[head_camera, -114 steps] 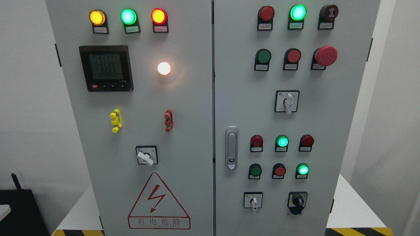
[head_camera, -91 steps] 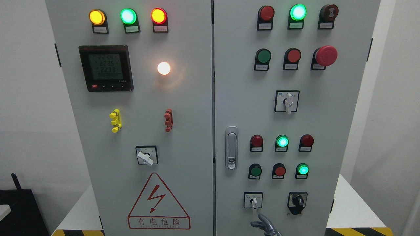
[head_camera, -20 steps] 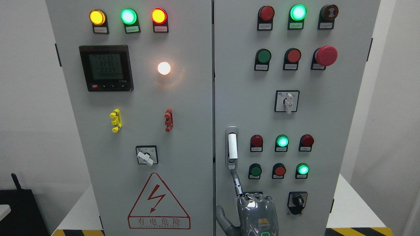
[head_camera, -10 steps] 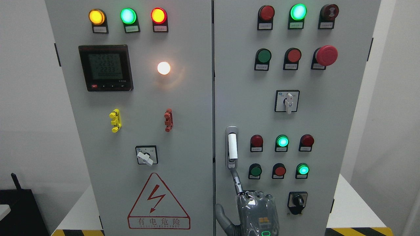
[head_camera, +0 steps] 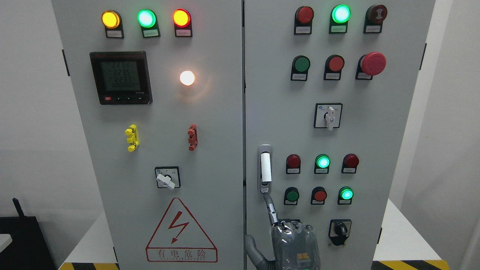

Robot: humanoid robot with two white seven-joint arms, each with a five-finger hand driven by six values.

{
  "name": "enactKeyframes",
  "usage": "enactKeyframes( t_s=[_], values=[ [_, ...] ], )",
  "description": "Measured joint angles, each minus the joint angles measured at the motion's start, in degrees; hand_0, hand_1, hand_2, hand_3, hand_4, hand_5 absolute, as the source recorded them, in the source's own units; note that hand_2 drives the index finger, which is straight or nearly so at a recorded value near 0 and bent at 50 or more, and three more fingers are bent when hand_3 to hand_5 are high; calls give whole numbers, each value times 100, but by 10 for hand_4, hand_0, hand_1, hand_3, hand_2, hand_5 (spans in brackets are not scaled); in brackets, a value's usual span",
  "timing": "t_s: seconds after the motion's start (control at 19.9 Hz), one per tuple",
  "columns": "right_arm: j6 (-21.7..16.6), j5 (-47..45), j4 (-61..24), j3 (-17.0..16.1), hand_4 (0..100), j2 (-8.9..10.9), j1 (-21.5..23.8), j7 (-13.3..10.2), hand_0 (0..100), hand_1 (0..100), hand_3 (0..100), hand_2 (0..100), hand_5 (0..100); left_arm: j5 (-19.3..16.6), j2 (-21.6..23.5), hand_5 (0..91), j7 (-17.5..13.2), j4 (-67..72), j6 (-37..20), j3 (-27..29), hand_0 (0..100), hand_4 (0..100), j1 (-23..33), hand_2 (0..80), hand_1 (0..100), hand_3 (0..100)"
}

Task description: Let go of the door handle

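1. Head view: the right hand (head_camera: 294, 243) comes up from the bottom edge, right of the middle. Its index finger (head_camera: 270, 210) is stretched up and the other fingers are folded; it grasps nothing. The left hand is out of sight.
2. The door handle (head_camera: 265, 168) sits low on the right cabinet door (head_camera: 285, 112), just beside the centre seam. Its pale lever looks raised from the metal housing. The fingertip touches the housing's lower end, at the latch.
3. To finish the release well, I would draw the finger straight back and down, off the latch, without dragging sideways across the lever.
4. Room is tight to the right: a green push button (head_camera: 291, 195) and a small rotary switch partly hidden behind the hand lie close. The bare panel below the handle, beside the seam, gives the clearest way out.
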State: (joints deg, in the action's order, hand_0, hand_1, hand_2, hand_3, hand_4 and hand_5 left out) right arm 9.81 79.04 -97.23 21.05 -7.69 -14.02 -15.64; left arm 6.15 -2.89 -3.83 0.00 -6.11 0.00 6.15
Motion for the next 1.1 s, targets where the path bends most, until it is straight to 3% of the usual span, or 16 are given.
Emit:
enactKeyframes(
  t_s=[0.05, 0.3, 0.7, 0.9, 1.1],
  values=[
    [-32, -102, -10, -3, 545, 0, 11, -14, 384, 463, 654, 450, 559, 0, 0, 0, 0, 0, 0, 0, 120, 0, 0, 0, 389, 0],
    [-109, -420, -62, -46, 501, 0, 4, -318, 221, 493, 607, 552, 462, 0, 0, 0, 0, 0, 0, 0, 120, 0, 0, 0, 389, 0],
    [-128, -558, -163, -104, 481, 13, -122, -464, 181, 491, 587, 567, 429, 0, 0, 0, 0, 0, 0, 0, 120, 0, 0, 0, 389, 0],
    [-129, -587, -196, -121, 622, 19, -231, -480, 188, 306, 749, 742, 592, 0, 0, 0, 0, 0, 0, 0, 120, 0, 0, 0, 389, 0],
    [-129, -602, -214, -135, 732, 19, -357, -460, 200, 255, 870, 835, 739, 0, 0, 0, 0, 0, 0, 0, 120, 0, 0, 0, 389, 0]
  ],
)
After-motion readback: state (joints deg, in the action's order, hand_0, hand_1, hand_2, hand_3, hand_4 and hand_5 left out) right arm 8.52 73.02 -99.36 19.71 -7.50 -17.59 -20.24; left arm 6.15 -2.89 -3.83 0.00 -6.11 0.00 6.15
